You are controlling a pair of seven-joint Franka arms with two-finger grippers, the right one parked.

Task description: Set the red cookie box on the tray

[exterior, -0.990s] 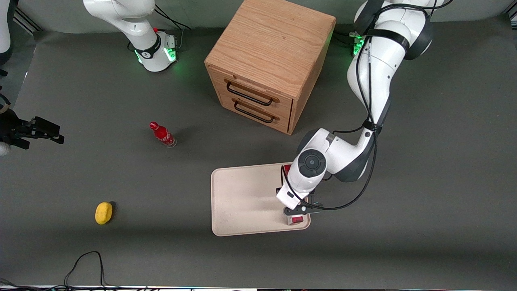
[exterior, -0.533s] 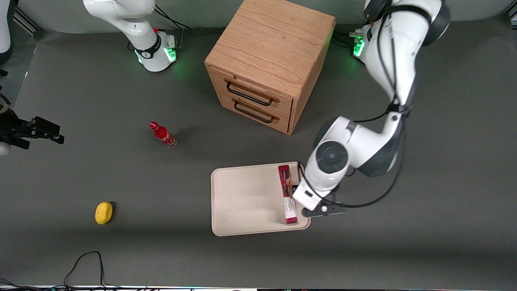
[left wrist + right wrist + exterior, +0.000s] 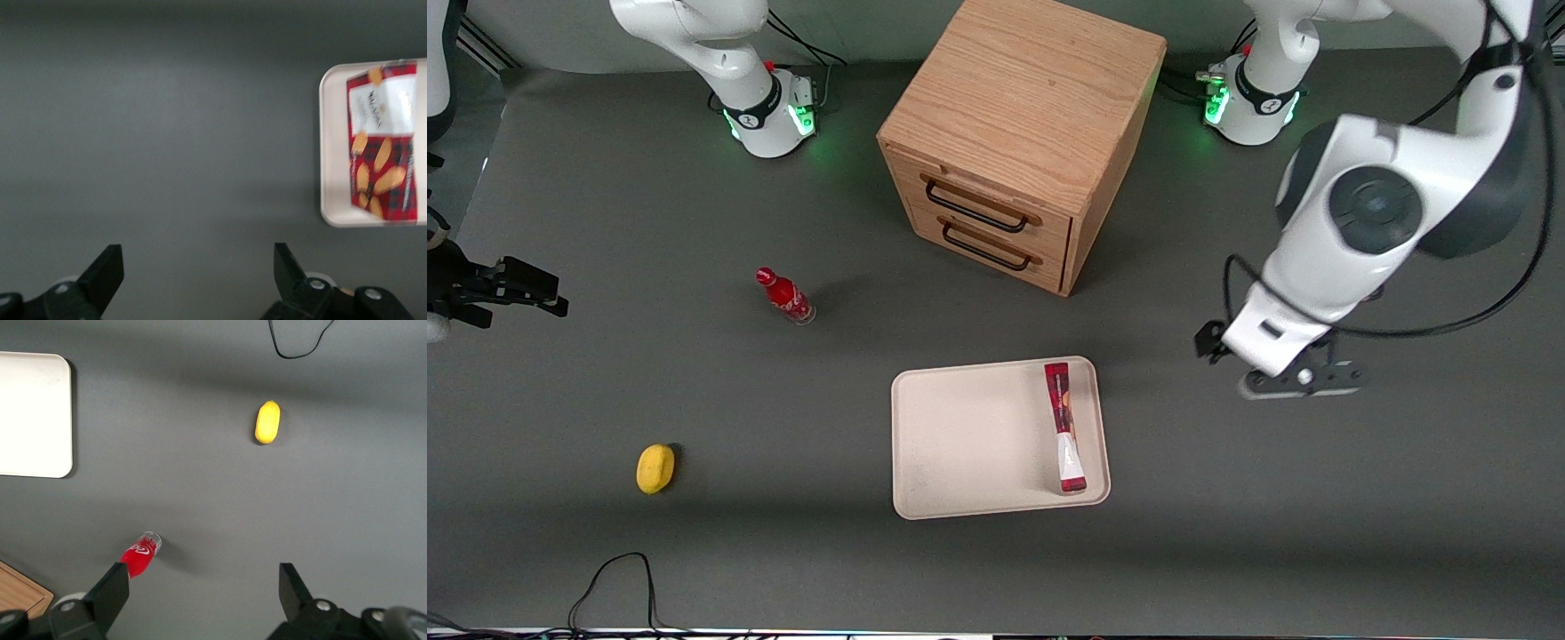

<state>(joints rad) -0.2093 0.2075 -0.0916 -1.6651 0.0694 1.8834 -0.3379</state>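
I see the red cookie box (image 3: 1064, 428) lying lengthwise on the tray (image 3: 960, 436), while my tool (image 3: 1294, 380), wide open and empty, hangs well apart toward the working arm's worktop edge.

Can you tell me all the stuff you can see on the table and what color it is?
red cookie box: one, red with white and orange print, lying in the tray along the side toward the working arm.
tray: one, cream, nearer the front camera than the cabinet.
wooden cabinet: one, light brown, two drawers with black handles.
bottle: one, red, standing toward the parked arm's end.
yellow object: one, nearer the front camera than the bottle.
gripper: one, black fingers open, empty, above bare table beside the tray.
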